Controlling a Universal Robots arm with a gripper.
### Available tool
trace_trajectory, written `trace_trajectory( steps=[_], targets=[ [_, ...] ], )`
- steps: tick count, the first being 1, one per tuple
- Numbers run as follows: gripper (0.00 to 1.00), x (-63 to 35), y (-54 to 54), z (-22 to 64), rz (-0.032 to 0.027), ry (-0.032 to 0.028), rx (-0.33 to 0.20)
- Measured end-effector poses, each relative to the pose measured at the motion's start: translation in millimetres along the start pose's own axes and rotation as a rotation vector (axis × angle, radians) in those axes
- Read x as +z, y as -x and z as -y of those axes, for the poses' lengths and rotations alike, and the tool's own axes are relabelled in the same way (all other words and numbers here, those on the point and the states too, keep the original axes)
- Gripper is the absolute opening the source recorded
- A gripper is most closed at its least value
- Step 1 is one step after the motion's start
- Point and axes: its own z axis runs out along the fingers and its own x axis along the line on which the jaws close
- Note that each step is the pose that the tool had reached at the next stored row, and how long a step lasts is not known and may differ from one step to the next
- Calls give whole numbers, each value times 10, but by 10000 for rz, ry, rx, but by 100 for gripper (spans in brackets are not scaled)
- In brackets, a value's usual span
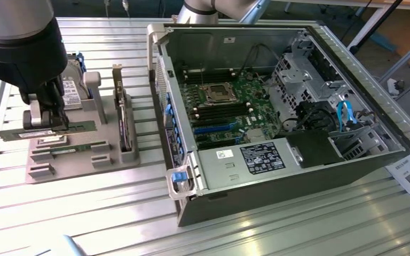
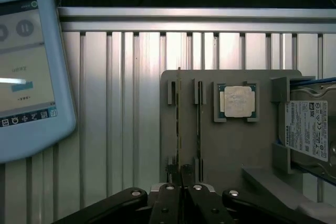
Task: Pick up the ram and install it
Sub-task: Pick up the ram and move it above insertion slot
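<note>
Pick-up under way, install not begun.
The ribbed aluminium counter (image 1: 84,213) carries the open grey metal computer case (image 1: 276,186), lying on its side with its green motherboard (image 1: 226,106) exposed, and, well apart towards the exterior view's left, the grey plastic parts holder (image 1: 84,165). The black claw (image 1: 45,124) stands over that holder, clenched on the upper edge of the ram (image 1: 77,128), 1 slim green circuit-board stick. It sits at the holder, and I cannot tell whether it is lifted. The board's black memory slots (image 1: 219,111) appear unfilled.
</note>
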Motion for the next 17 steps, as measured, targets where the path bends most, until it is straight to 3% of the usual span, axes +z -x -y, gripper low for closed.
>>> trace_trajectory(
  steps=[11,17],
  targets=[
    [12,-114,1,-5,1,0,39],
    [12,-274,2,-13,2,0,43]
  ],
)
